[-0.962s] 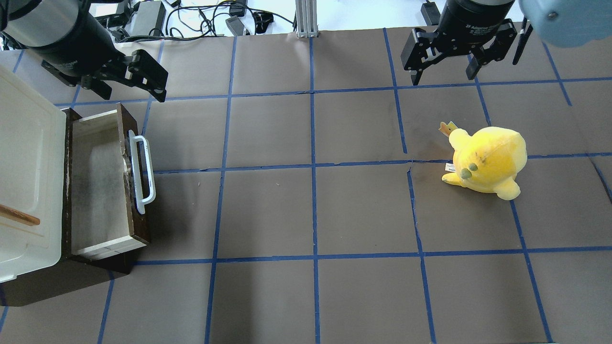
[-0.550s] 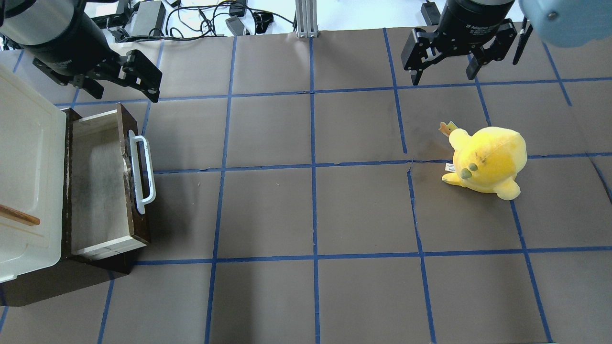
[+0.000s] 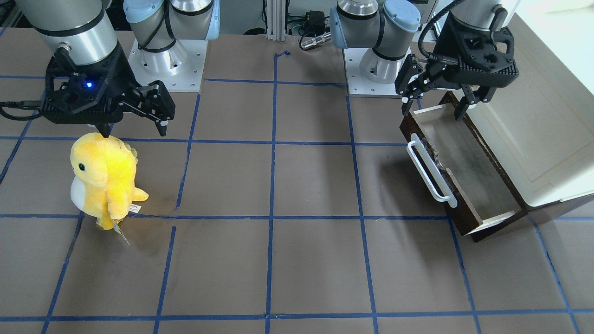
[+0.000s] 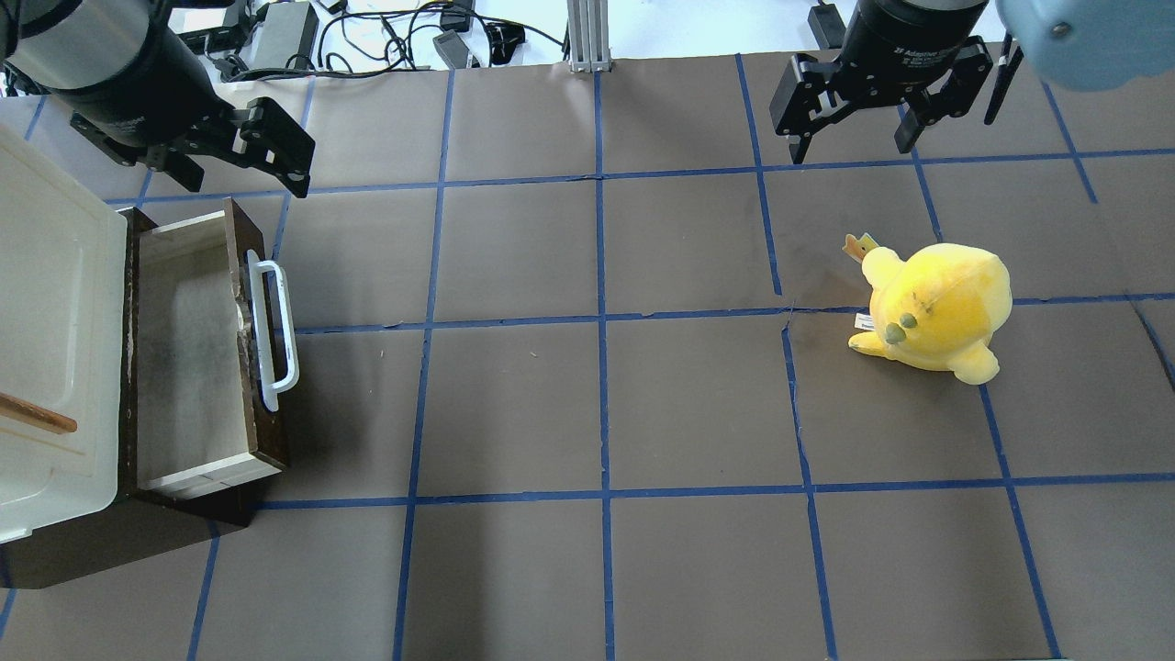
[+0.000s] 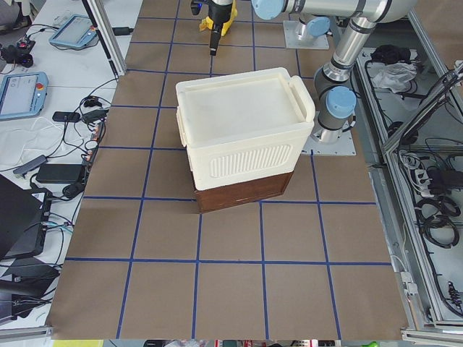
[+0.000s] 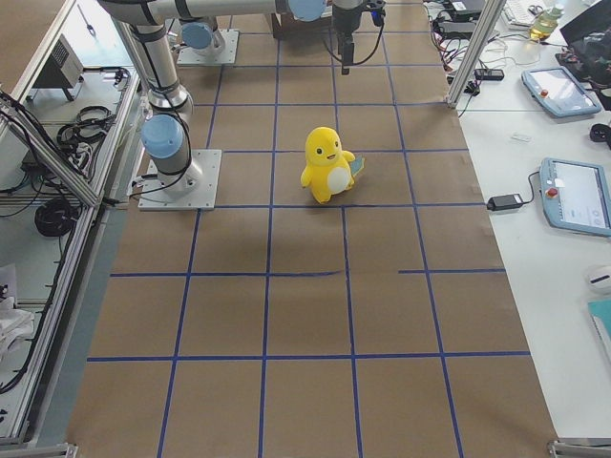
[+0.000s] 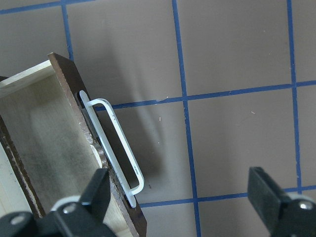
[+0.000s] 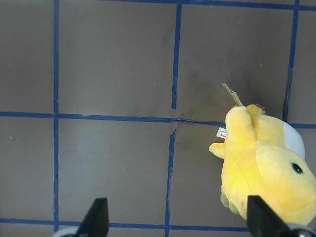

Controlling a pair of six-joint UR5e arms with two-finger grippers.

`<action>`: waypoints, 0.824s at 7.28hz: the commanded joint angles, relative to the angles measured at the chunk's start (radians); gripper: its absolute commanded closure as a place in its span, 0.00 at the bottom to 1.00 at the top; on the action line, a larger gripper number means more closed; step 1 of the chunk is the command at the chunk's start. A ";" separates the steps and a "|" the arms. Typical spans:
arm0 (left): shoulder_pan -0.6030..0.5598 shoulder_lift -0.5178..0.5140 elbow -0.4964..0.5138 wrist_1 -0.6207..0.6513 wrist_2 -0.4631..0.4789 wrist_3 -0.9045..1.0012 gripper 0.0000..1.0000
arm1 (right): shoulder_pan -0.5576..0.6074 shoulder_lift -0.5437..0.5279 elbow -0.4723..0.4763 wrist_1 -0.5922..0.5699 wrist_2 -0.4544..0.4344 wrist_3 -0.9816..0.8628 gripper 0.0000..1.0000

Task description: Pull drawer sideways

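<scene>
The drawer [image 4: 188,353] stands pulled out of the dark base under a cream cabinet [image 4: 46,303]. It has a dark brown front, a long white bar handle [image 4: 274,332] and a pale, empty inside. My left gripper [image 4: 246,182] is open and hovers above the drawer's far end, touching nothing. The front view shows the left gripper [image 3: 434,112] over the drawer [image 3: 468,178] and its handle [image 3: 430,170]. In the left wrist view the handle [image 7: 114,143] lies beyond my open left gripper [image 7: 180,197]. My right gripper [image 4: 851,151] is open and empty, far off.
A yellow plush toy [image 4: 936,308] stands on the brown, blue-taped table [image 4: 597,413], below my right gripper [image 3: 133,133]. The plush also shows in the right wrist view [image 8: 266,168]. Cables lie beyond the table's far edge.
My left gripper has barely moved. The drawer, the plush and the right gripper have not moved.
</scene>
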 commanded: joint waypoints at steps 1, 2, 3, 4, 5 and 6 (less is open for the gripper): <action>0.000 -0.002 -0.002 0.000 -0.001 0.000 0.00 | 0.000 0.000 0.000 0.000 0.000 0.001 0.00; 0.000 -0.005 -0.002 0.000 -0.002 -0.002 0.00 | 0.000 0.000 0.000 0.000 0.000 0.001 0.00; 0.000 -0.007 0.000 0.000 -0.002 -0.029 0.00 | 0.000 0.000 0.000 0.000 0.000 0.001 0.00; 0.000 -0.004 0.000 0.000 -0.002 -0.035 0.00 | 0.000 0.000 0.000 0.000 0.000 0.001 0.00; 0.000 -0.004 0.000 0.000 -0.002 -0.034 0.00 | 0.000 0.000 0.000 0.000 0.000 0.001 0.00; 0.000 -0.001 0.000 0.000 -0.002 -0.034 0.00 | 0.000 0.000 0.000 0.000 0.000 0.001 0.00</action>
